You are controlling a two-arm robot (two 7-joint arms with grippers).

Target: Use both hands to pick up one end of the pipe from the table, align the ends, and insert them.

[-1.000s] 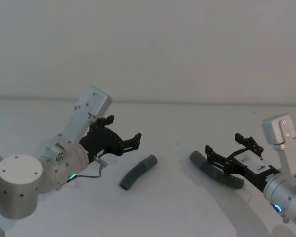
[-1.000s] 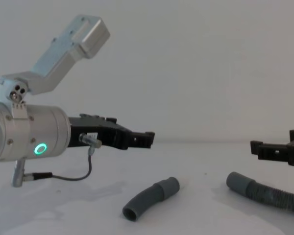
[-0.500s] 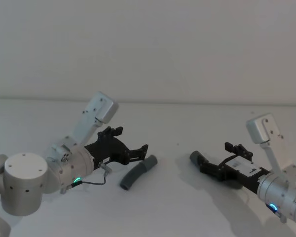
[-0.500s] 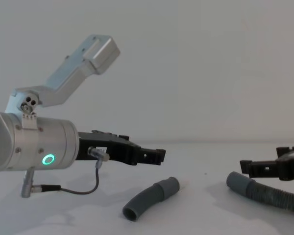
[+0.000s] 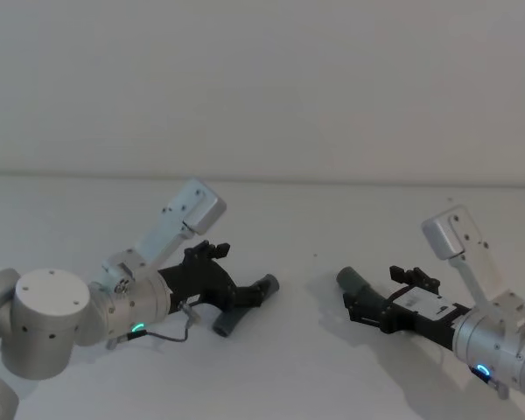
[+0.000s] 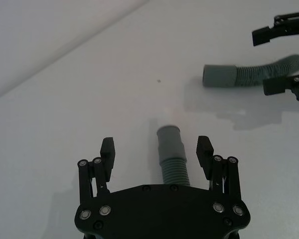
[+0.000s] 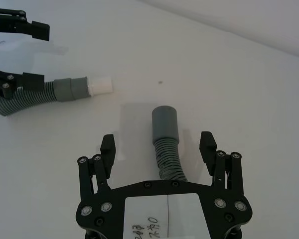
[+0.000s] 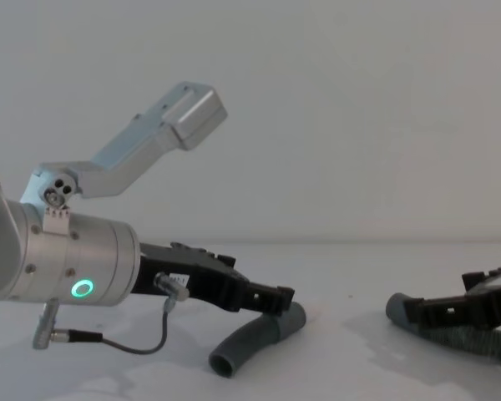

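White bench (image 5: 306, 367) bearing both pipe pieces, head view. Left gripper (image 6: 156, 146) low at 8 o'clock, fingers spread wide, one on each side of the elbow (image 6: 172, 162) and clear of it. Right gripper (image 7: 158, 141) low at 4 o'clock, fingers likewise parted astride the hose (image 7: 168, 162). Hose flat on the bench, smooth cuff (image 7: 165, 123) aimed toward 10 o'clock. Elbow at 9 o'clock of that cuff, well apart, with its collar (image 6: 169, 141) toward 2 o'clock.

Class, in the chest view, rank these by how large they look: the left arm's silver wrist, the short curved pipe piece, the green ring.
1. silver wrist, though nearness to the camera inflates it.
2. short curved pipe piece.
3. green ring.
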